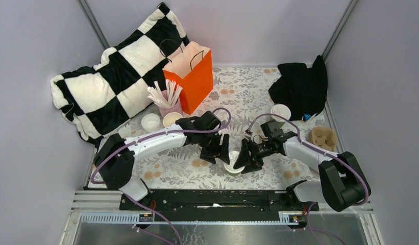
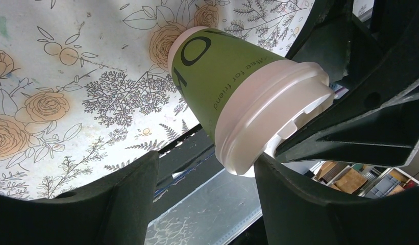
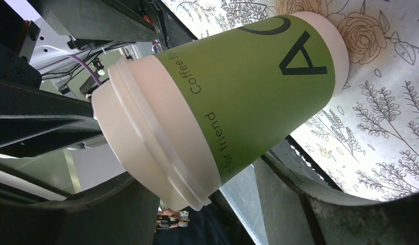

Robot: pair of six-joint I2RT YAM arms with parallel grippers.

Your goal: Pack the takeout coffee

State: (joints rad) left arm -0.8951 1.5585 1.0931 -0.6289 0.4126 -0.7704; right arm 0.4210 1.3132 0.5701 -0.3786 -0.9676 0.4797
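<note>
On the left, the left black two-finger gripper [image 1: 217, 153] reaches in over a white tablecloth printed with flowers [image 1: 248, 89]. Its fingers are partly open and hold nothing, their tips just beside a lid. Between the two grippers, at the near middle of the cloth, a small green paper cup with a round white plastic lid [image 1: 231, 168] stands upright. On the right, the right black gripper [image 1: 246, 159] has one finger over the cup's lid and the other beside the cup; whether they press it cannot be told.
</note>
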